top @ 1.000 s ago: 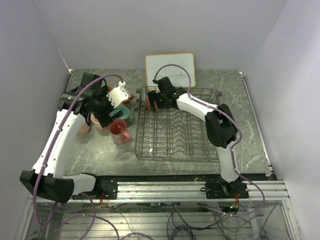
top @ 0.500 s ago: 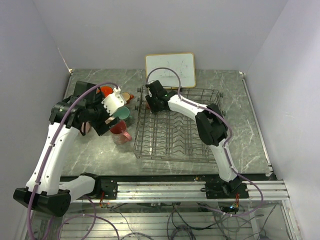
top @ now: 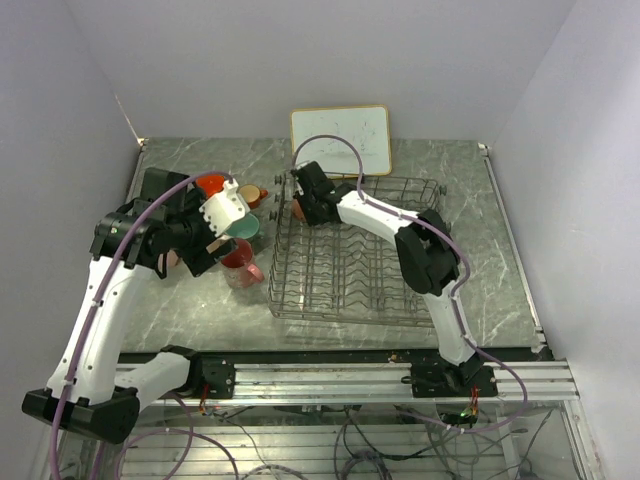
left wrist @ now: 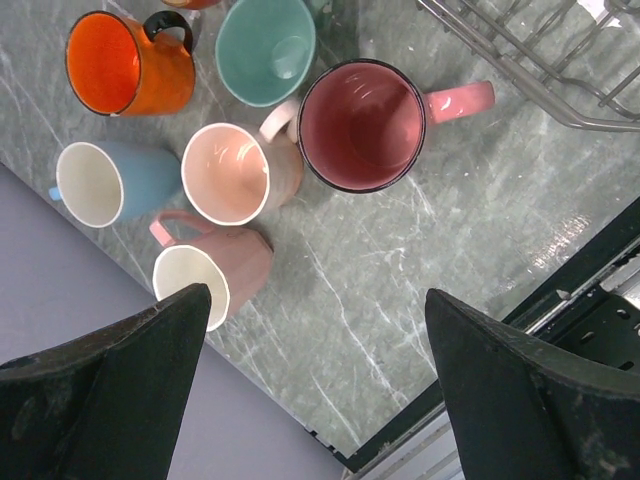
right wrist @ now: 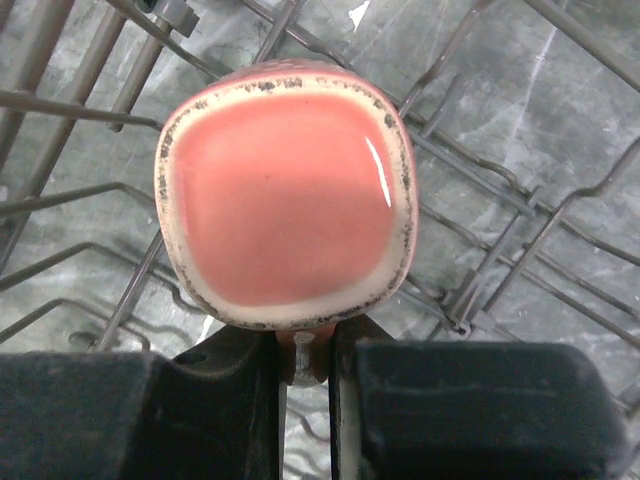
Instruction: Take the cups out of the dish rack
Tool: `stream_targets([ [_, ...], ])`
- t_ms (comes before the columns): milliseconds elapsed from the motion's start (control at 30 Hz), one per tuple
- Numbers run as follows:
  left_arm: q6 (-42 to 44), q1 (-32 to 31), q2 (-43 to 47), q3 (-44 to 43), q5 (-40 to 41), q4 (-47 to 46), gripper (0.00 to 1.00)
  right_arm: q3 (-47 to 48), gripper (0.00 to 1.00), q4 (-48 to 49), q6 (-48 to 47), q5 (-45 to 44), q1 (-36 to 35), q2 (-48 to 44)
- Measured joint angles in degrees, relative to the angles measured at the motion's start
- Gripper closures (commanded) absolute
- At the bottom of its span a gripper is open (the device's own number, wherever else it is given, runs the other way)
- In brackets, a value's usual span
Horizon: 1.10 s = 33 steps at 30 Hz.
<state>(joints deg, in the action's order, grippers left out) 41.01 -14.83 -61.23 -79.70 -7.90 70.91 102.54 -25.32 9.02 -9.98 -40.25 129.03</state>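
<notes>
In the right wrist view a pink cup (right wrist: 285, 195) lies in the dish rack (right wrist: 500, 250) with its speckled base toward the camera. My right gripper (right wrist: 305, 345) is shut on that cup's handle. From above, this grip sits at the rack's far left corner (top: 297, 208). My left gripper (left wrist: 315, 295) hangs open and empty over the table. Below it stand an orange cup (left wrist: 125, 65), a mint green cup (left wrist: 265, 48), a dark pink cup (left wrist: 362, 125), a peach cup (left wrist: 232, 172), a light blue cup (left wrist: 100, 182) and a pale pink cup (left wrist: 205, 275).
The dark wire dish rack (top: 350, 270) fills the table's middle, just right of the cup group (top: 237, 255). A white framed board (top: 340, 138) leans on the back wall behind it. The left wall runs close beside the cups.
My right gripper has stayed at the rack's far left corner and shut on the pink cup's handle. The left arm has pulled back a little toward the left.
</notes>
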Motion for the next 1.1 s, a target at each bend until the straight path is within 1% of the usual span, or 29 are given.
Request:
stream_targets([
  [200,1.8,0.0,3.0,1.5,0.0,-2.3,0.01,-2.6,1.00,-1.3,2.2,1.0,0.0,-6.7],
  [333,4.1,0.0,6.5,5.0,-0.1,-6.0,0.01,-5.9,1.00,-1.2,5.6,4.1,0.0,-14.8],
  [467,8.3,0.0,11.6,10.9,-2.0,-10.7,0.00,-11.5,1.00,0.1,10.8,10.9,-0.1,-24.9],
  [600,13.0,0.0,18.0,16.0,-6.3,-15.7,0.01,-18.2,1.00,3.8,17.6,18.8,-1.3,-34.0],
  [733,17.5,0.0,23.9,19.8,-11.5,-20.2,0.02,-25.8,1.00,10.8,25.9,27.5,-4.7,-40.1],
  [867,20.2,0.0,27.6,21.6,-15.3,-23.9,0.02,-33.9,1.00,20.5,35.2,35.6,-7.7,-43.8],
  [933,20.9,0.0,28.8,22.1,-16.8,-25.8,0.02,-37.8,1.00,26.2,40.6,39.5,-8.7,-44.8],
  [1100,21.8,0.0,30.2,22.1,-19.4,-27.5,0.04,-41.4,1.00,36.9,50.0,44.9,-10.6,-44.8],
])
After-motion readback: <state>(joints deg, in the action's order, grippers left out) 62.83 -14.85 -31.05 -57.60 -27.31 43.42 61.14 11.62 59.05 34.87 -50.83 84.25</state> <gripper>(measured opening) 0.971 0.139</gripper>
